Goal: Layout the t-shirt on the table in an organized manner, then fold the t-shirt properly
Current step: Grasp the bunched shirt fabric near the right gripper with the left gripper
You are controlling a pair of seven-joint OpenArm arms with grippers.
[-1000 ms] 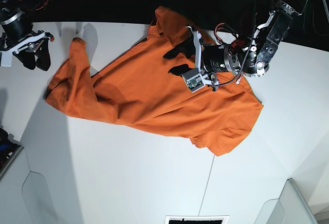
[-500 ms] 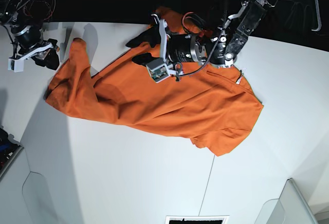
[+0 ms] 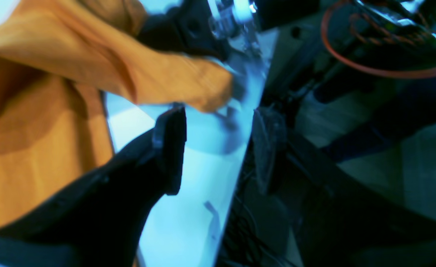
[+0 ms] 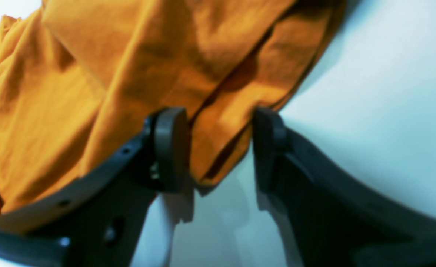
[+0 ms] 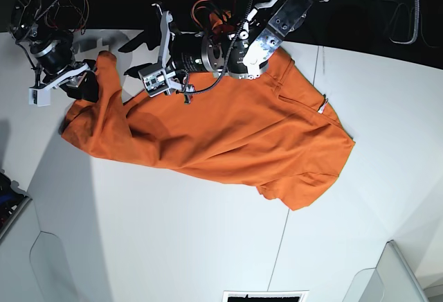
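Right gripper (image 4: 218,148) jaws wide, straddling a corner of the t-shirt (image 5: 228,136), not clamped. Left gripper (image 5: 135,56) also agape, empty, near the same end. Shirt lies rumpled along the table (image 5: 173,246) far edge; likely both set to pinch and spread.

No readable text, labels, brands or numbers on anything in view.

The t-shirt (image 5: 228,132) is plain bright orange, shadowed darker along its folds. The table (image 5: 173,246) is smooth white, crossed by a thin dark seam toward five o'clock. Both grippers' fingers (image 4: 169,148) are black.
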